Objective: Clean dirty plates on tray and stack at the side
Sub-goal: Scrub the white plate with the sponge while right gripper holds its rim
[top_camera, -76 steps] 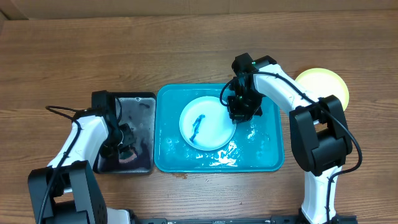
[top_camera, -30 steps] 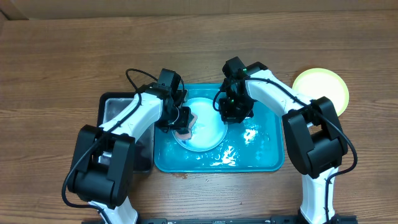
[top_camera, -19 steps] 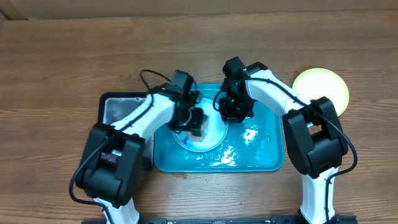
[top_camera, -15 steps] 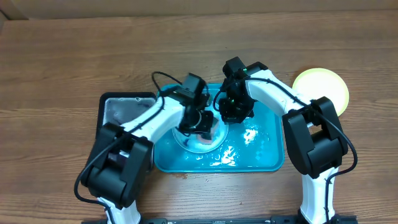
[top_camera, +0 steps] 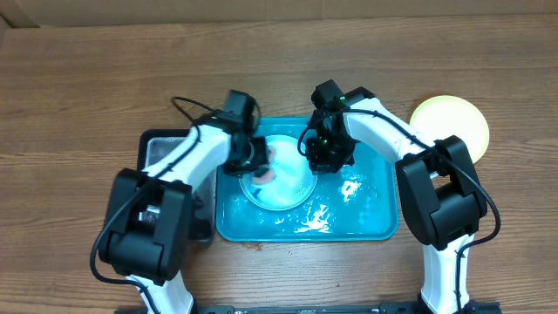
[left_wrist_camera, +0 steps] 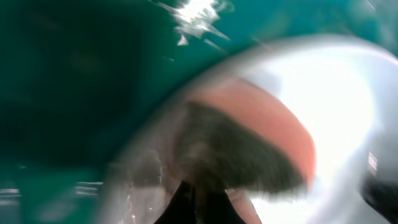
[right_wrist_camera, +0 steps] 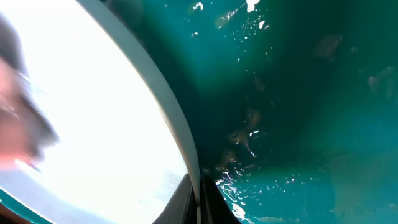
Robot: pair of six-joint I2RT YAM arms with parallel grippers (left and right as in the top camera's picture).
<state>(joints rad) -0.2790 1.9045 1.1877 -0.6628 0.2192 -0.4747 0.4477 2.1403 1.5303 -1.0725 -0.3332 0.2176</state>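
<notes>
Left pincer (top_camera: 259,164), clamped on pink-and-dark sponge (left_wrist_camera: 261,124), swept back from centre to left side of light blue round plastic plate (top_camera: 288,187) in wet turquoise rectangular tray (top_camera: 375,220). Right pincer (top_camera: 321,159) stays pinched on plate rim. Dark smear still visible; plate not yet ready for stacking.

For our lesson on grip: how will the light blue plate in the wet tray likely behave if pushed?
The plate probably slides easily: the tray glistens wet. Thin-rimmed, it looks light and stiff. The right fingers on its rim may steady it.
</notes>
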